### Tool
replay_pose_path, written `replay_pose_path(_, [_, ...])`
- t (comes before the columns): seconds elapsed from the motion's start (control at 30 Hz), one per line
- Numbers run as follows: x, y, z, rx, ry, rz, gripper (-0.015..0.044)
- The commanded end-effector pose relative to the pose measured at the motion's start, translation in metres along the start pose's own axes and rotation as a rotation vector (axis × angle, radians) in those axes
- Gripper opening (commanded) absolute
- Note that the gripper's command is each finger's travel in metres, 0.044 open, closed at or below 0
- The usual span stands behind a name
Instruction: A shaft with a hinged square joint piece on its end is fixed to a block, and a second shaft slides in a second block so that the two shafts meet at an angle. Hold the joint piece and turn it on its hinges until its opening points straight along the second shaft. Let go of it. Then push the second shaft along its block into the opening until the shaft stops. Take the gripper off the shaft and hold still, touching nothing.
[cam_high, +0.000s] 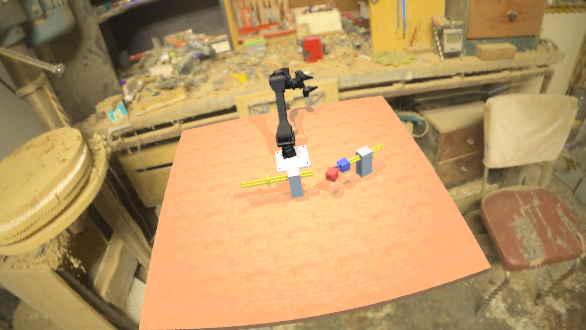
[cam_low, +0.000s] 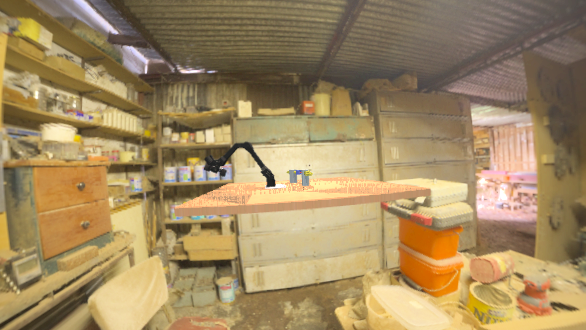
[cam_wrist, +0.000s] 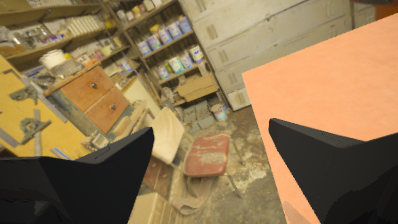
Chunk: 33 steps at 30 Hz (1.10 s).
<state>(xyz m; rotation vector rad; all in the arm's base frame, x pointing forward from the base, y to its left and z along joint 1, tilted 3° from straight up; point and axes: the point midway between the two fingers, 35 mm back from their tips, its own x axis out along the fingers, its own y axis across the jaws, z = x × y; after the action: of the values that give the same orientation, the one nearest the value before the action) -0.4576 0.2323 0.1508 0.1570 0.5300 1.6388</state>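
Note:
The fixed yellow shaft (cam_high: 379, 148) runs through the right grey block (cam_high: 364, 165) and carries a blue joint part (cam_high: 343, 165) on its near end. A red square joint piece (cam_high: 332, 174) hangs on that; its opening is too small to make out. The second yellow shaft (cam_high: 254, 183) passes through the left grey block (cam_high: 296, 185), with a raised collar (cam_high: 268, 180) left of the block. Its right end stops short of the red piece, with a gap between. My gripper (cam_high: 314, 83) (cam_wrist: 211, 128) is open and empty, high behind the blocks, touching nothing.
The arm's white base plate (cam_high: 305, 163) sits just behind the left block. The wooden table top (cam_high: 300, 260) (cam_low: 345, 196) ends behind and beside the arm. A workbench (cam_high: 210, 95) stands behind the table, and a chair (cam_high: 532, 227) (cam_wrist: 207, 155) stands beyond its right edge.

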Motion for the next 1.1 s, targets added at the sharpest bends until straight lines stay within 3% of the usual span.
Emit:
replay_pose_path(0.0, [0.000,0.001,0.000,0.004,0.002,-0.001,0.0426])
replay_pose_path(0.43, [0.003,0.042,0.040,0.315,0.158,-0.136,0.0440])
replay_pose_path(0.77, [-0.011,0.033,0.081,0.524,0.214,-0.308,0.0440])
replay_pose_path(1.07, [-0.012,0.032,0.080,0.522,0.215,-0.314,0.0440])
